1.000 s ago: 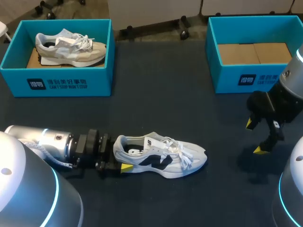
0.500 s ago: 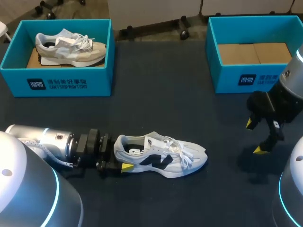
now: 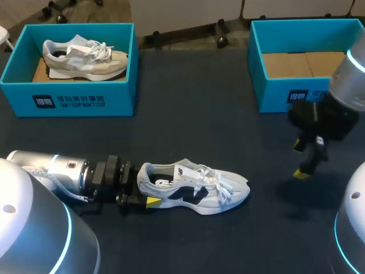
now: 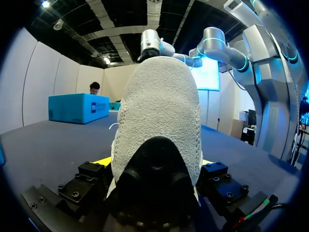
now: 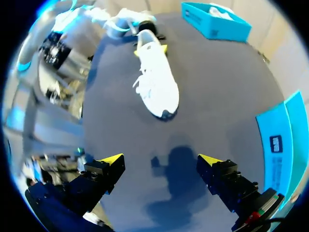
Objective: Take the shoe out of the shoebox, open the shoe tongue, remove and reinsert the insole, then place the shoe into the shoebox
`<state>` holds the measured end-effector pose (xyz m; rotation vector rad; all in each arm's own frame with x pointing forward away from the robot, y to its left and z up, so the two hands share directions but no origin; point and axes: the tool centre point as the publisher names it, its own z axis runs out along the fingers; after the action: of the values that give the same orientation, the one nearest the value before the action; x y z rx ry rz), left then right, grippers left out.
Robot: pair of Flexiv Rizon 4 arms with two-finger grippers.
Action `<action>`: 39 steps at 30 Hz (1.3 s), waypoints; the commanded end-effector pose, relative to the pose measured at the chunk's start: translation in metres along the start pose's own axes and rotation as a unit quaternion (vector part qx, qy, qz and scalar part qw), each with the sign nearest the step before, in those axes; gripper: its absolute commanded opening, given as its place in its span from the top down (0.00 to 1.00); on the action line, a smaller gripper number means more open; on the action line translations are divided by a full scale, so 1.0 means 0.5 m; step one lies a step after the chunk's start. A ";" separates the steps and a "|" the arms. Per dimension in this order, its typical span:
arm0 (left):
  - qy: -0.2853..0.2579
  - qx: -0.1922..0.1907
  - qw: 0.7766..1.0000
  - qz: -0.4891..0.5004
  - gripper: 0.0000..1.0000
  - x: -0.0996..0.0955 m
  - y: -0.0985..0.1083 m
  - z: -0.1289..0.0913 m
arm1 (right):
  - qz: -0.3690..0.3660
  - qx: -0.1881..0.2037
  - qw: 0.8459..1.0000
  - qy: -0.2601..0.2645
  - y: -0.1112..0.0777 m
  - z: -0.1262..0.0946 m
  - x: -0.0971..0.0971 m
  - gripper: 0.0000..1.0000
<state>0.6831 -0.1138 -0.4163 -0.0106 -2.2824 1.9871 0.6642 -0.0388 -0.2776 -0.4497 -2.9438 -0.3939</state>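
one white shoe, black logo, upright, heel clamped in left pincer

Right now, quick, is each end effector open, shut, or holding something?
Left end effector: shut on the white shoe, at its heel.
Right end effector: open, holding nothing.

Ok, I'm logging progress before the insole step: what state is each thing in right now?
white shoe: upright on the table, laced, heel gripped.
left pincer: shut on the white shoe's heel.
right pincer: open, empty, above the table.
left shoebox: open, holds a beige shoe.
right shoebox: open, no shoe inside.
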 end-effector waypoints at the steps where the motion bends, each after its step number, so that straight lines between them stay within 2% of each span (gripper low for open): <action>1: -0.001 0.000 1.000 0.000 1.00 0.000 0.000 0.002 | 0.308 0.079 0.948 -0.013 0.070 0.003 0.016 0.00; 3: -0.001 0.000 1.000 0.000 1.00 0.000 0.000 0.002 | 0.359 0.059 0.931 -0.036 0.094 -0.006 0.048 0.00; 4: -0.001 0.000 1.000 0.000 1.00 0.000 0.000 0.002 | 0.350 0.062 0.933 -0.050 0.107 -0.009 0.066 0.00; 17: -0.001 0.000 1.000 0.000 1.00 0.000 0.000 0.002 | 0.350 0.062 0.933 -0.050 0.107 -0.009 0.066 0.00; 21: -0.001 0.000 1.000 0.000 1.00 0.000 0.000 0.002 | 0.428 0.106 0.892 -0.095 0.176 0.026 0.064 0.00; 26: -0.001 0.000 1.000 0.000 1.00 0.000 0.000 0.002 | 0.499 0.133 0.847 -0.129 0.267 0.036 0.103 0.00; 27: -0.001 0.000 1.000 0.000 1.00 0.000 0.000 0.002 | 0.504 0.134 0.842 -0.136 0.277 0.036 0.108 0.00; 28: -0.001 0.000 1.000 0.000 1.00 0.000 0.000 0.002 | 0.524 0.139 0.828 -0.144 0.293 0.038 0.117 0.00; 30: -0.001 0.000 1.000 0.000 1.00 0.000 0.000 0.002 | 0.539 0.138 0.817 -0.150 0.309 0.041 0.126 0.00; 32: -0.001 0.000 1.000 0.000 1.00 0.000 0.000 0.002 | 0.589 0.140 0.779 -0.164 0.322 0.048 0.137 0.00; 34: -0.001 0.000 1.000 0.000 1.00 0.000 0.000 0.002 | 0.624 0.128 0.753 -0.164 0.327 0.053 0.142 0.00; 39: -0.001 0.000 1.000 0.000 1.00 0.000 0.000 0.002 | 0.622 0.127 0.754 -0.171 0.336 0.060 0.148 0.00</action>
<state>0.6834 -0.1141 -0.4166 -0.0101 -2.2810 1.9880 0.6392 0.1225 -0.2492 -2.1563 -2.1962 0.1043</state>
